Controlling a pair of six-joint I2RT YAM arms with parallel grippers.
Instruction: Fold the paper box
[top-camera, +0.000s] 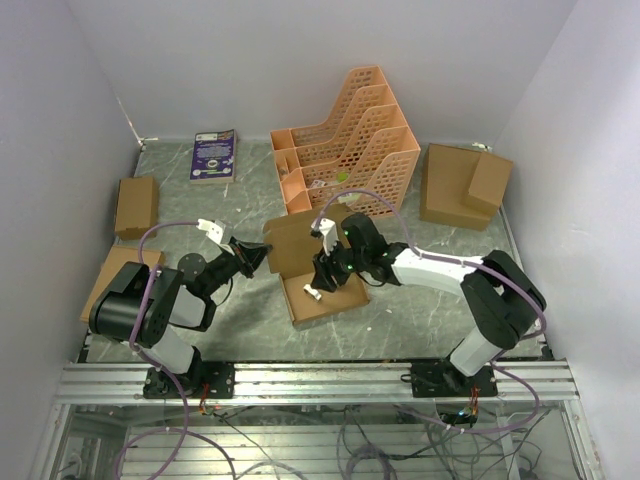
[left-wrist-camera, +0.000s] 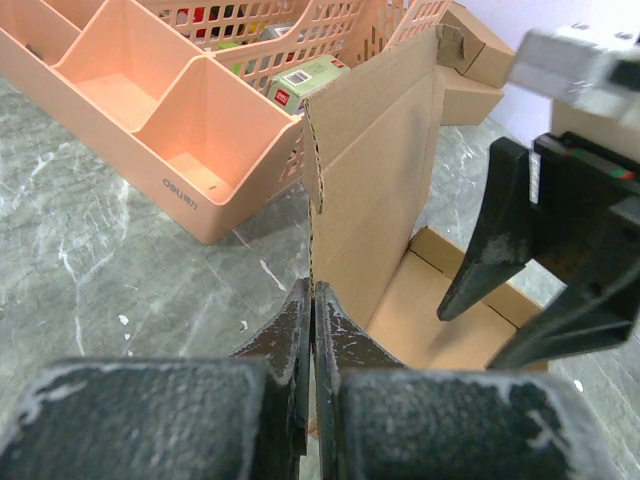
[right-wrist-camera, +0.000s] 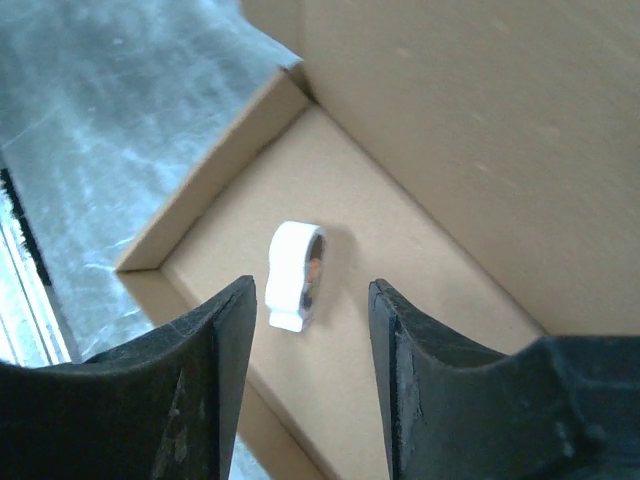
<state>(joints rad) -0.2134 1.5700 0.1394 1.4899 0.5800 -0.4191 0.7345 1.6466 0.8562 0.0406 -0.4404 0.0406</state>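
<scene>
**left tool pinched the raised flap, right tool hung open over the tray**

there it was, the paper box (top-camera: 318, 300), sitting mid-table just in front of the orange rack (top-camera: 345, 140), half made: a shallow tray lying flat on the grey marbled table (top-camera: 230, 320) with one big flap standing upright along its far-left side.

the left tool (left-wrist-camera: 312, 315) came in low from the left, and its two fingers were clamped tight on the near edge of that upright flap, cardboard sandwiched between them, no gap to see. the corrugated edge ran straight up out of the grip.

the right tool (right-wrist-camera: 310, 300) reached in from the other side and hung above the tray floor, spread wide, holding nothing. right below that gap a small white object (right-wrist-camera: 295, 272) lay loose on the tray floor, touching neither finger. what it was exactly, i couldn't tell.

the tray's low walls were up at the near corner in the right wrist view, and the tall flap filled the space behind.

around the edges: a purple booklet (top-camera: 214, 155) at the back left, a closed brown box (top-camera: 136, 206) by the left wall, two stacked brown boxes (top-camera: 465, 185) at the back right.
</scene>
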